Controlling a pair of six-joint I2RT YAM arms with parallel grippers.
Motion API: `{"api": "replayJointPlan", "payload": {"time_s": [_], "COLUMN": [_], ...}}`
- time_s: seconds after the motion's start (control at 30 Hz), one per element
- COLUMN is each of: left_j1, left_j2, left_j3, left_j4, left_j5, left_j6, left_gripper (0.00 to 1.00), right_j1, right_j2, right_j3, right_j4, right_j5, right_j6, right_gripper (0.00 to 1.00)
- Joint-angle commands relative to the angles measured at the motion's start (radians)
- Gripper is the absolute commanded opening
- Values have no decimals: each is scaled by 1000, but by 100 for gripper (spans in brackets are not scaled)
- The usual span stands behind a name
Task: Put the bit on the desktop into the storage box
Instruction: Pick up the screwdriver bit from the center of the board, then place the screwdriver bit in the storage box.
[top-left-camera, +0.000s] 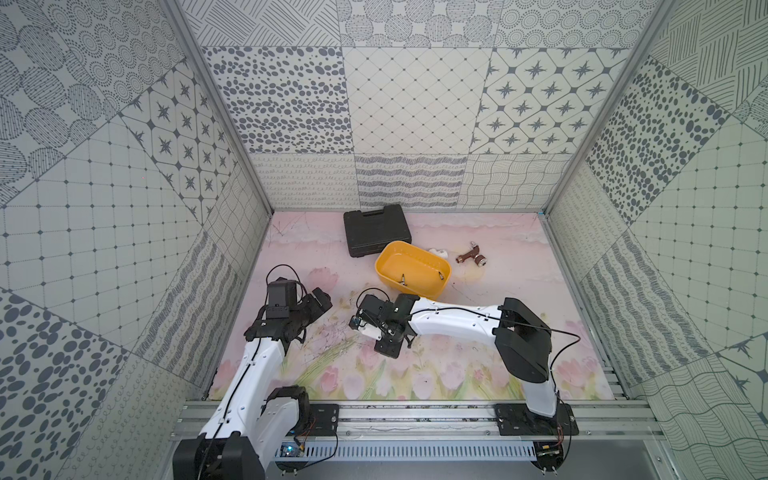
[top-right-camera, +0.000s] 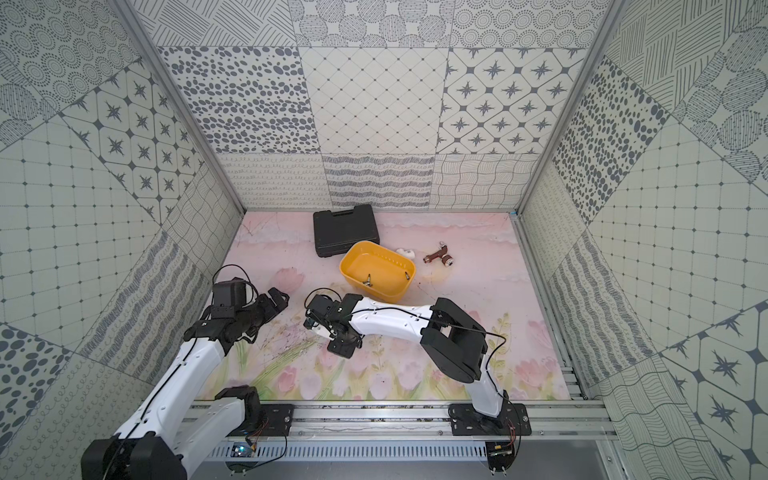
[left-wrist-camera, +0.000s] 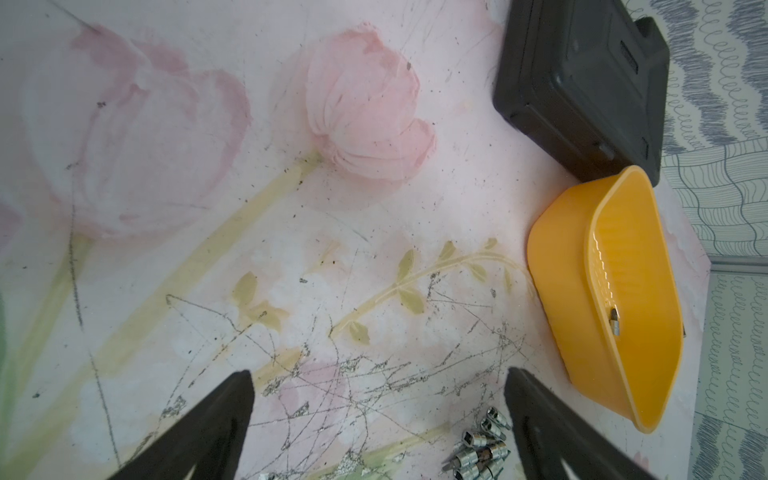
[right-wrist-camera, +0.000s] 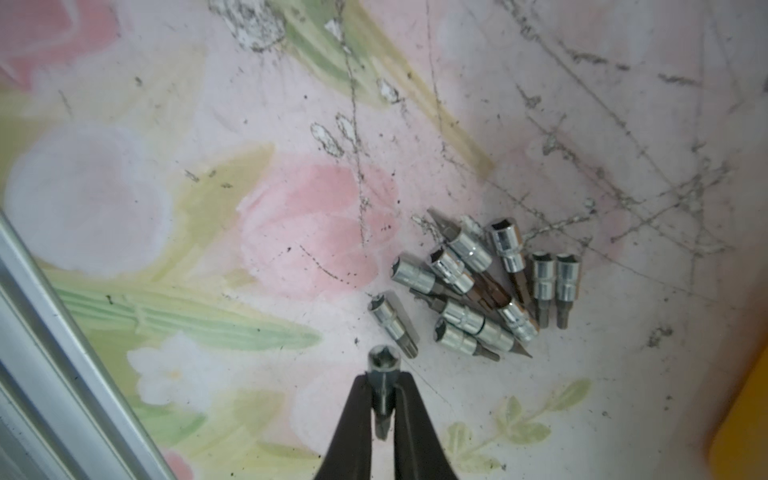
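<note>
right gripper (right-wrist-camera: 384, 399) pinches one bit (right-wrist-camera: 384, 365) tight, left gripper (left-wrist-camera: 378, 372) gapes empty; lift straight clear of the pile (right-wrist-camera: 478, 286), carry far and right over the box (top-left-camera: 411, 259), then release.

The storage box (top-left-camera: 415, 264) is a warm yellow, and the tool case (top-left-camera: 376, 232) at its eleven o'clock is plain black. The tabletop (top-left-camera: 478, 365) is pale pink, printed with pink tulips and green stems, and it is marked by grey scratches. The bits (right-wrist-camera: 465, 286) heaped on it are shiny silver, a few with brown shanks. The bit (right-wrist-camera: 384, 360) in the black right hand (right-wrist-camera: 383, 376) is darker grey. The walls (top-left-camera: 415, 99) are white with grey dots, stars, grids and waves.
</note>
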Motion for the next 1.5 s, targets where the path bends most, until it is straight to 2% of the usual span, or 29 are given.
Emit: {"api": "replayJointPlan", "payload": {"time_s": [0.0, 0.63, 0.93, 1.07, 1.17, 1.33, 1.47], "left_j1": [6, 7, 6, 4, -41, -218, -302], "left_j2": [-2, 3, 3, 9, 15, 42, 54], "left_j3": [17, 22, 25, 37, 57, 130, 166], "left_j4": [2, 9, 7, 6, -2, -111, -163], "left_j5": [21, 49, 94, 175, 223, 130, 76], "left_j6": [13, 17, 29, 55, 80, 144, 161], "left_gripper": [99, 99, 99, 99, 99, 99, 99], "right_j1": [-19, -90, -248, -344, -425, -526, -557], "right_j2": [-61, -141, -207, -217, -207, -167, -120], "right_j3": [9, -45, -37, -29, -23, -1, 32], "right_j4": [15, 66, 91, 108, 132, 170, 190], "right_j5": [-12, -66, -86, -53, -49, -71, -62], "right_j6": [24, 80, 162, 207, 258, 316, 342], "right_gripper": [10, 9, 9, 10, 10, 10, 11]}}
